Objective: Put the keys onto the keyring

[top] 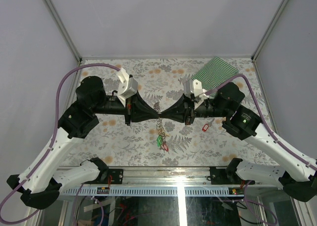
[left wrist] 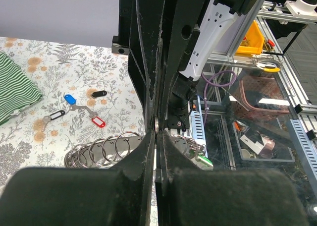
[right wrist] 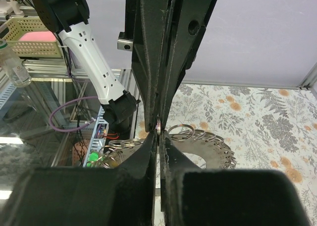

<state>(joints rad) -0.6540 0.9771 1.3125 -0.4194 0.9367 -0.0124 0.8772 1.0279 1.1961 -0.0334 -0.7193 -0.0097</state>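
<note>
Floral-patterned worktop (top: 124,146) spans the grey-walled enclosure. Above its middle, the left fingers (top: 146,110) and the right fingers (top: 173,112) meet tip to tip. Each pair is pressed together and pinches a loop of the keyring (top: 159,123), right at the tips. Its coiled links trail from there toward the near edge, ending in green- and red-tagged keys (top: 162,142). Loose keys (left wrist: 79,108) with blue, black and red tags lie on the worktop under the right arm, near a green-striped cloth (top: 215,71).
</note>
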